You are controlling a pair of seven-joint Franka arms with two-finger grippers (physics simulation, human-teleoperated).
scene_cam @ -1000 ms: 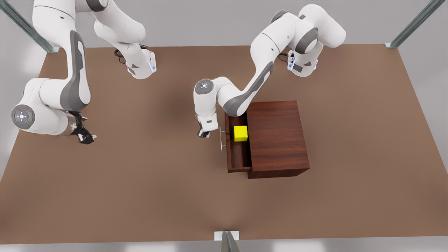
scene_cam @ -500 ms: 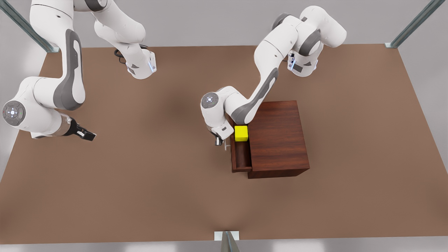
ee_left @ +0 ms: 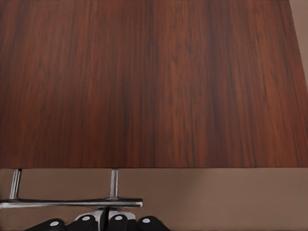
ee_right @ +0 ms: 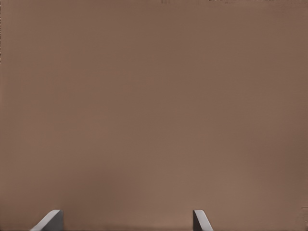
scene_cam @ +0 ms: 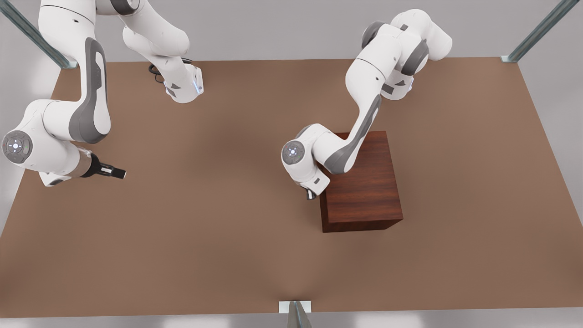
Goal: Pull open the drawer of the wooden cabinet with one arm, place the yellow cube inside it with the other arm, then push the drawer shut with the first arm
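**Drawer pushed home with the cube inside**

A second ago the drawer stood out from the cabinet (scene_cam: 362, 182) on the side toward the front view's left, with the yellow cube sitting in its tray. Half a second ago it was partly in. Now the drawer front sits flush against the cabinet body, no tray shows, and the cube has gone from sight; I judge it shut inside the cabinet, since nothing yellow lies on the counter (scene_cam: 205, 255).

The left pincer (scene_cam: 310, 195) has followed the drawer in and now sits against the cabinet's front face. In the left wrist view the silver handle (ee_left: 72, 202) lies just ahead of the dark fingertips (ee_left: 115, 223), which are drawn together with no gap and nothing clamped between them. They look to be touching the bar or very nearly so.

The right pincer (scene_cam: 111, 172) waits well away from the cabinet, over bare counter, and has only turned a little since a second ago. Its two fingertips (ee_right: 48, 220) stand wide apart, holding nothing.

By my reading all three steps are done: opened, loaded, closed. What remains, at most, is for the left arm to back off the handle.
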